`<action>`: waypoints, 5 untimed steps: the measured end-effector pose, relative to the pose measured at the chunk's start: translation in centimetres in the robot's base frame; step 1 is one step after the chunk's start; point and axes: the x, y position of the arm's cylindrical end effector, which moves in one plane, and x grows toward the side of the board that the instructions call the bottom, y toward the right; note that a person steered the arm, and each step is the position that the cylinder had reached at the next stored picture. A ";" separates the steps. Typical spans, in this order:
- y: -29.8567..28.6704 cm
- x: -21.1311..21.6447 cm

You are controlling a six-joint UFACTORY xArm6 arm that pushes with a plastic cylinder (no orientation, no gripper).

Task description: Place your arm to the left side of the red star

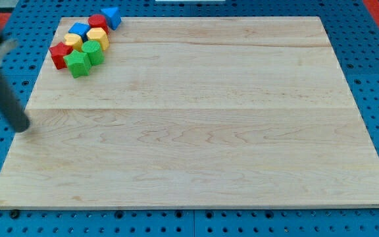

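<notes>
Presently my tip [23, 128] is moving at the board's [196, 131] left edge, no gripper to open or close; the red star [60, 54] sits toward one o'clock, well apart, leftmost in the block cluster.

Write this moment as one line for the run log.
tip: board's left edge, touching nothing | red star: top-left cluster, above and right of tip | tip not yet beside star
</notes>
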 end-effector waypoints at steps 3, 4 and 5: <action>-0.3 -14.5; 0.1 -15.0; 4.6 -17.0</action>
